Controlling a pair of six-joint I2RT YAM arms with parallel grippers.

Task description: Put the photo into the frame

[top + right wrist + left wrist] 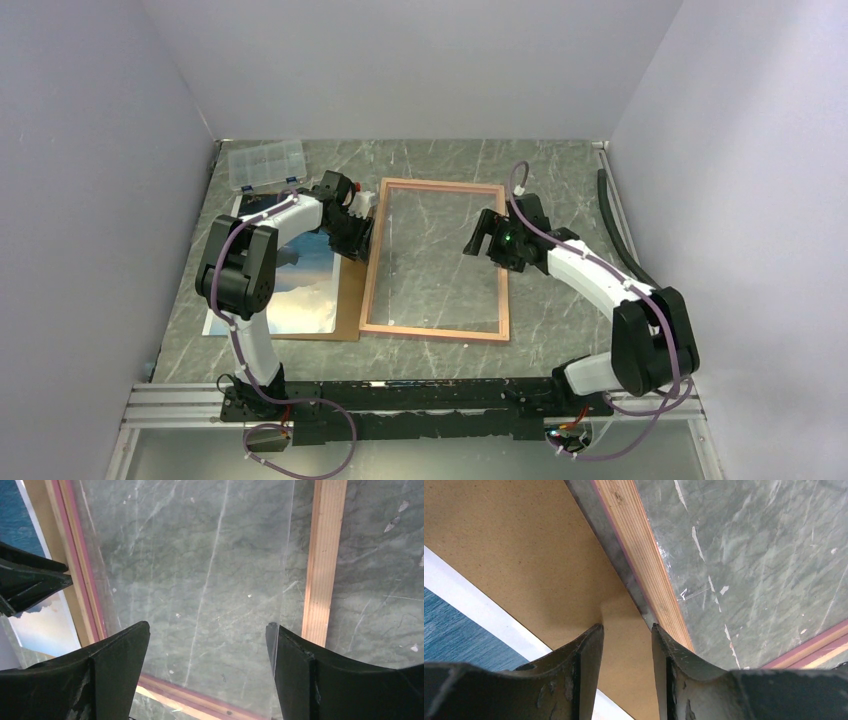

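Observation:
The frame [437, 184] lies flat mid-table with its tan wood back [322, 555] up and a clear pane [200, 555] inside it. The photo [300, 290] lies face up to its left, showing sea [454, 630] and cloud, on a brown backing board [514, 545]. My left gripper [352, 232] points down at the board's right edge beside the frame's left rail [644, 555]. Its jaws are part open [625, 626], with only flat board showing between them. My right gripper [478, 238] hangs over the pane near the frame's right rail, wide open and empty [207, 625].
A clear plastic compartment box [263, 163] sits at the back left, just behind the photo. A black cable [615, 225] runs along the right wall. White walls close the table on three sides, and an aluminium rail [180, 405] lines the near edge.

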